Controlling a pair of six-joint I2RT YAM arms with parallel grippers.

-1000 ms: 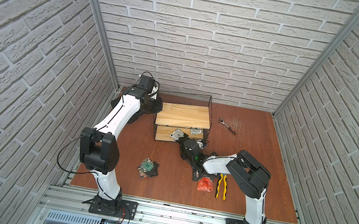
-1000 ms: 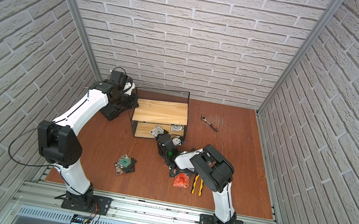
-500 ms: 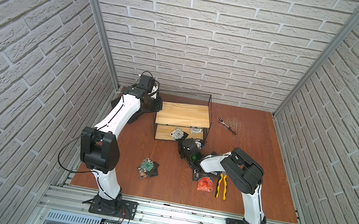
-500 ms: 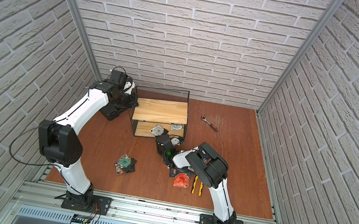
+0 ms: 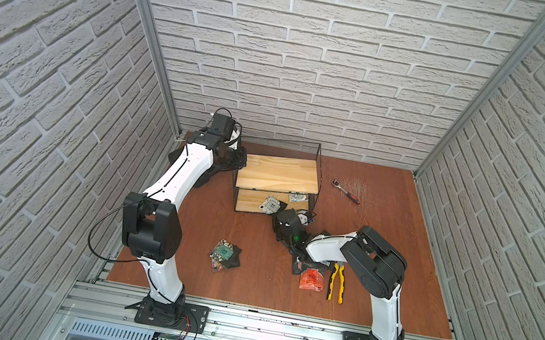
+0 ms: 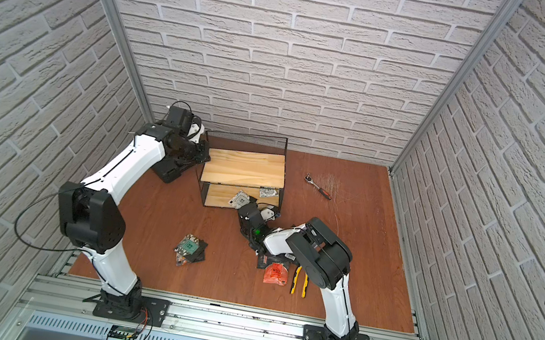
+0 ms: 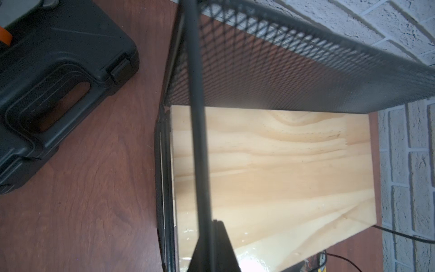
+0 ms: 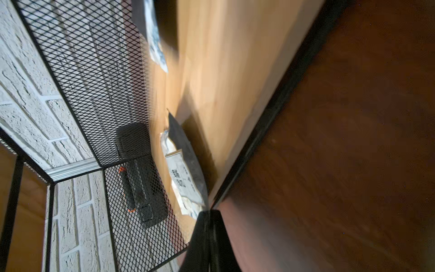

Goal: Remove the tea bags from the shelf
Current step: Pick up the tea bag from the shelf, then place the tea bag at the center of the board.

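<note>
**Inspector:** State of the right gripper [image 8: 208, 219]?

**Assessor:** Jaws fully together at the front lip of the lower board of the shelf [image 5: 278, 173]. A white-labelled tea bag [image 8: 183, 179] runs straight into the fingertips. I judge the hold is on its corner only. The wrist view is smeared, so the depth of bite cannot be confirmed.

**Inspector:** And the left gripper [image 7: 213, 245]?

**Assessor:** Closed on the shelf's thin top wire rail, at the end nearest the left edge of the table [image 5: 243, 287]. It is bracing the shelf, in my judgement.

**Inspector:** Where does the stock stand?

**Assessor:** The shelf sits by the table's far edge, and its top board is bare. Two remain on the lower board: the pinched one, and a second tea bag [image 5: 297, 197] toward the right end, apart from it. Off the shelf there is a pile of tea bags [image 5: 225, 254] mid-table toward the near edge, and a red tea bag [image 5: 311, 278] just beside the pliers [image 5: 337, 281].

**Inspector:** Hazards?

**Assessor:** Three.
- Foil is slick, so a corner pinch may slip on withdrawal and drop the bag back on the board.
- The black front rail and upright stand close by the fingers. A low or skewed pull could catch the sachet or the wrist there.
- If the left hold slides on that thin wire, any snag would drag the light shelf toward the near edge and disturb the second bag.
</note>
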